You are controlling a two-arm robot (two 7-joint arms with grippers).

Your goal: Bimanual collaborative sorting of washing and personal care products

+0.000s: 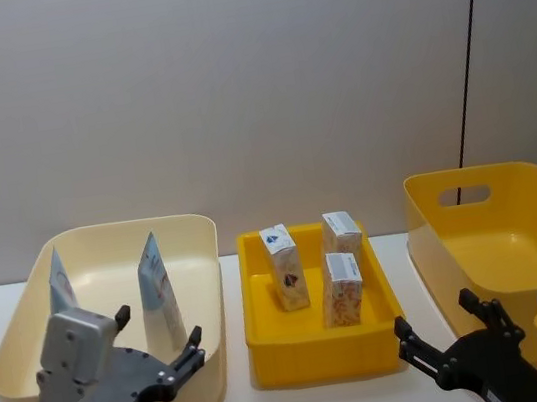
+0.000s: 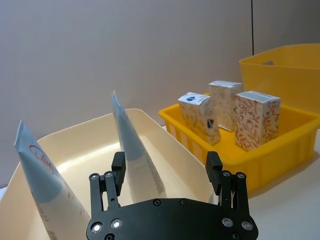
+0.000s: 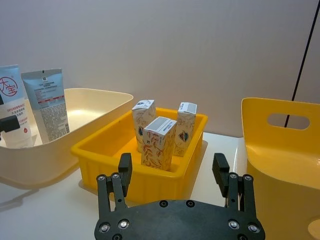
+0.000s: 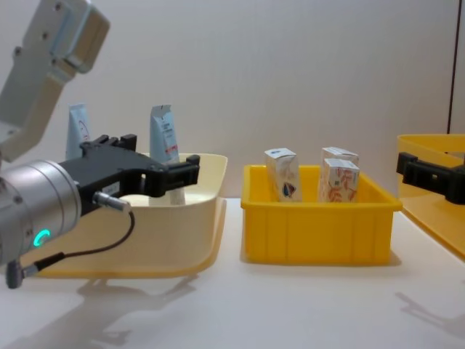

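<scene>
Two pale-blue squeeze tubes stand upright in the cream bin on the left. Three small white cartons stand in the small yellow tray in the middle. My left gripper hovers open over the cream bin's front right part, just in front of the nearer tube, holding nothing. My right gripper is open and empty near the table's front, between the tray and the large yellow bin; the wrist view shows it facing the cartons.
A large yellow bin with a handle slot stands at the right. A plain grey wall runs behind the table, with a black cable hanging down at the right. White tabletop shows in front of the tray.
</scene>
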